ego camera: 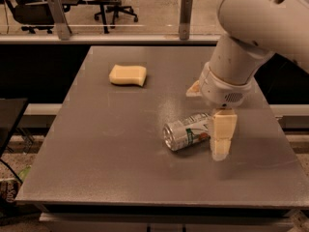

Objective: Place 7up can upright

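The 7up can (186, 131) lies on its side on the grey table (120, 144), right of centre, its silver end facing front-left and its green lettering on top. My gripper (221, 135) hangs down from the big white arm (251, 37) right at the can's right end, low over the table. It holds nothing that I can see.
A yellow sponge (127, 75) lies at the back left of the table. The arm covers the back right part of the table. Office chairs (108, 4) and posts stand behind a rail beyond the far edge.
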{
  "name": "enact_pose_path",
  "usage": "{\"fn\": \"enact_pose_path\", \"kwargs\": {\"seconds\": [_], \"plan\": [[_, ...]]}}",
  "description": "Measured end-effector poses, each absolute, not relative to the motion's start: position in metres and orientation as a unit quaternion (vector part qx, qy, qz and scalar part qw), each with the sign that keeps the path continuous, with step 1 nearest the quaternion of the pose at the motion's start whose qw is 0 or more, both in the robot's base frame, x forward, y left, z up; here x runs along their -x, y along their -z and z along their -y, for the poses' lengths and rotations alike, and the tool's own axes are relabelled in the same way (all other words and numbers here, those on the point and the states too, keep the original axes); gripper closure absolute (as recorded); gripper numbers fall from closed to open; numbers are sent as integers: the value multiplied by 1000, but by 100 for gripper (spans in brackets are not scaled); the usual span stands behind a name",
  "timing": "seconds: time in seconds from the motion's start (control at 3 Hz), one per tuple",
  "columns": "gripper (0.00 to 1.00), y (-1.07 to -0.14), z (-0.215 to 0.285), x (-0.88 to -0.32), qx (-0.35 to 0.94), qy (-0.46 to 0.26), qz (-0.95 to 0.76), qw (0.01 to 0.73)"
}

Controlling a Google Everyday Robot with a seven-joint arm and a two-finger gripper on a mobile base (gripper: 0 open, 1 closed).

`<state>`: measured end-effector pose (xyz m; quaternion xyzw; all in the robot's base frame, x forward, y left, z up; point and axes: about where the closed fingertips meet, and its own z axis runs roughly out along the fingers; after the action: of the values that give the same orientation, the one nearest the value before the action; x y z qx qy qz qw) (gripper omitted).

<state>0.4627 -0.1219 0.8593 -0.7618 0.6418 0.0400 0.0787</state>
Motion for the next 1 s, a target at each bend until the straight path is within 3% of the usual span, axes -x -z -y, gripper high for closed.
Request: {"fn": "enact_pose_path", "kwargs": {"seconds": [0.67, 1.0], "plan": [[0, -841, 106, -458, 790, -42, -609, 56], [18, -838, 105, -461, 797, -37, -601, 51]]}}
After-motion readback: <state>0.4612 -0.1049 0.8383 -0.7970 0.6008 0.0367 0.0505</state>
